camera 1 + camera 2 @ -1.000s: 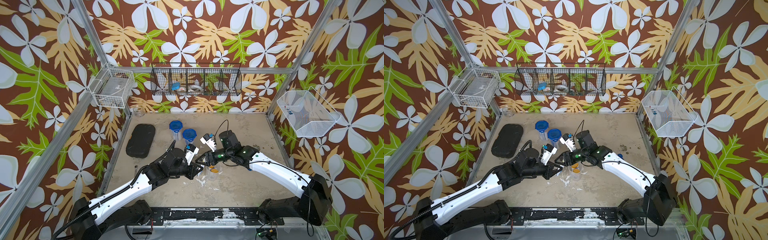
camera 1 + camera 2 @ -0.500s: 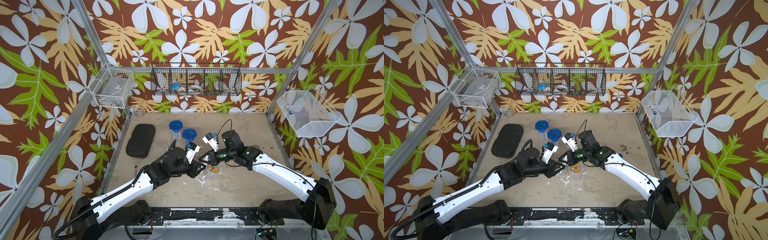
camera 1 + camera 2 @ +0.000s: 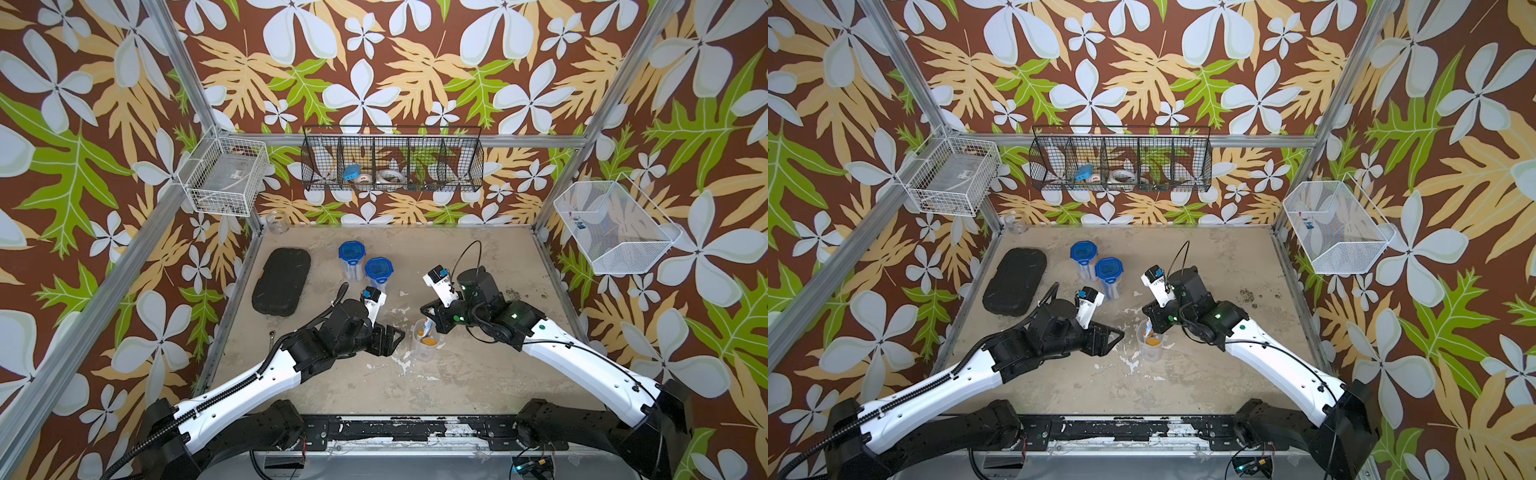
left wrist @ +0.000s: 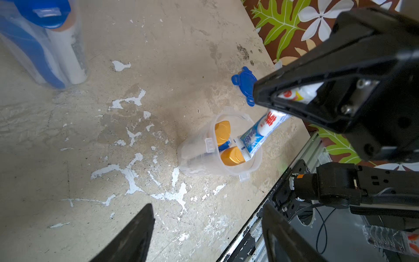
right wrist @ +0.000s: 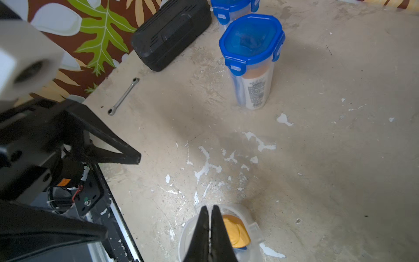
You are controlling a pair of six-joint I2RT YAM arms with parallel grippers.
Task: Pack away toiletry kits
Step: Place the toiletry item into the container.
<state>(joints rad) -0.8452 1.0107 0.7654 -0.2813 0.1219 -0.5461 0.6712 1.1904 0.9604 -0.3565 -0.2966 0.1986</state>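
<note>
Holding toothpaste tube (image 4: pixel 256 133) by its upper end in closed right gripper (image 5: pixel 209 208), lower end already inside open cup (image 4: pixel 195 156). With left gripper (image 4: pixel 207 205) spread wide and empty, just beside that cup. Judged light, soft, easy to squash: better to pinch gently near the end.

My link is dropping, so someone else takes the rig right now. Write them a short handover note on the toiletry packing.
Hands: the left hand is open and empty beside the open cup, not touching it; the right hand is shut on the toothpaste tube, tilted with its lower end in that cup.
Things: the open cup stands upright holding two gold-capped bottles; its blue lid lies loose on the table nearby. Two closed cups stand farther back.
Done: two cups lidded, third nearly filled.
Left: release the tube, clip the lid on.
</note>
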